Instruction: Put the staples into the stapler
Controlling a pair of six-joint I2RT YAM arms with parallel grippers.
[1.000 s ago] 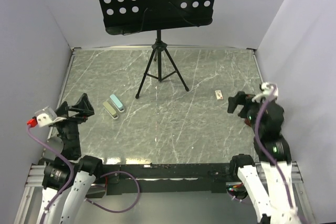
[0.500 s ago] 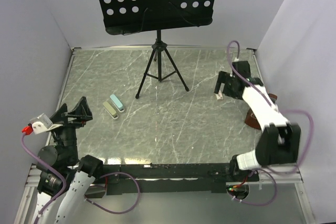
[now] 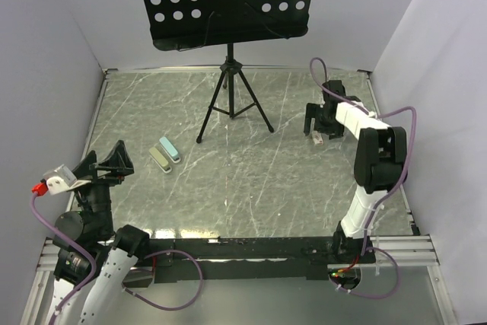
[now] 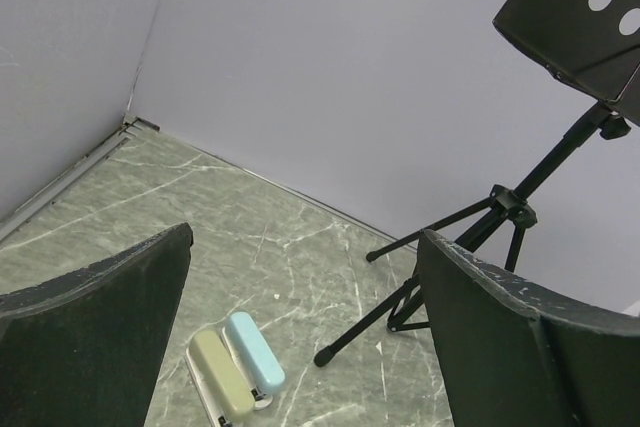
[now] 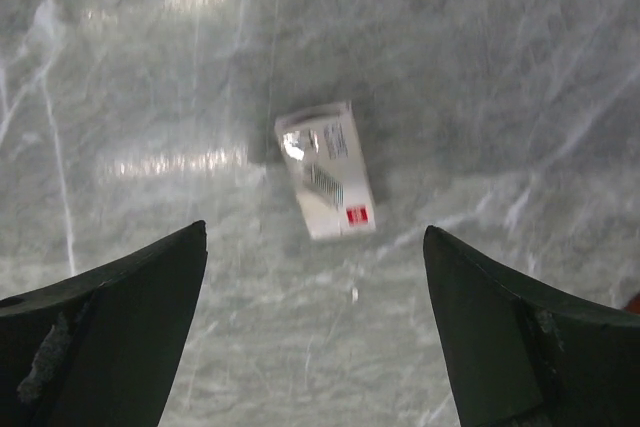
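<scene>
Hovers now, freshly swung out across the desk (image 3: 243, 188), over the staples box (image 5: 325, 169) with right fingers (image 5: 110, 317) spread wide and empty, ready to drop and grasp

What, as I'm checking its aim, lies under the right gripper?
The staples box lies flat on the table, below and between the open jaws of the right gripper, untouched. Its label faces up; its contents and underside are hidden.
</scene>
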